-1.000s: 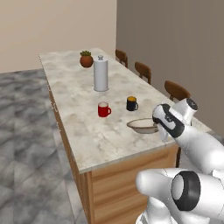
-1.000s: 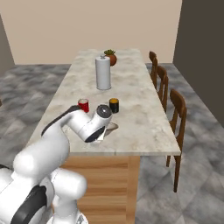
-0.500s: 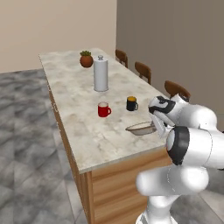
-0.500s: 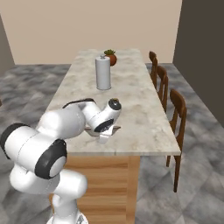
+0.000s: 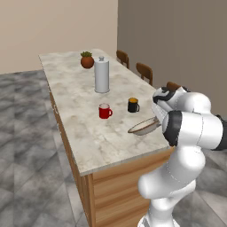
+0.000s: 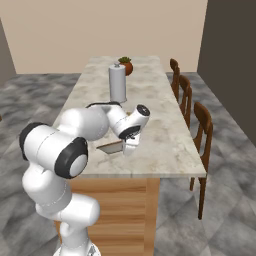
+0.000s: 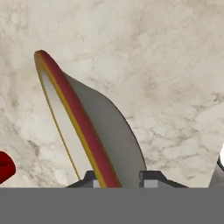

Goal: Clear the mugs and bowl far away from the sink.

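The bowl (image 5: 142, 127), tan-rimmed and cream inside, hangs tilted just over the near right part of the counter (image 5: 84, 133). My gripper (image 5: 156, 119) is shut on its right rim. In the hand view the bowl (image 7: 87, 127) stands on edge, its wall between my two fingertips (image 7: 151, 178). From the right, the bowl (image 6: 110, 148) peeks out under my gripper (image 6: 127, 146). The red mug (image 5: 105, 111) and the black mug (image 5: 133, 105) stand upright just beyond the bowl. An edge of the red mug (image 7: 4, 166) shows beside the bowl. The sink is out of view.
A tall white canister (image 5: 102, 75) stands mid-counter, with a potted plant (image 5: 87, 60) at the far end. Wooden chairs (image 6: 202, 125) line the counter's right side. The canister (image 6: 118, 82) also rises behind my arm from the right.
My arm's elbow and upper links have swung round over the counter's near right edge. The bowl has stayed in about the same spot, still between the fingers.
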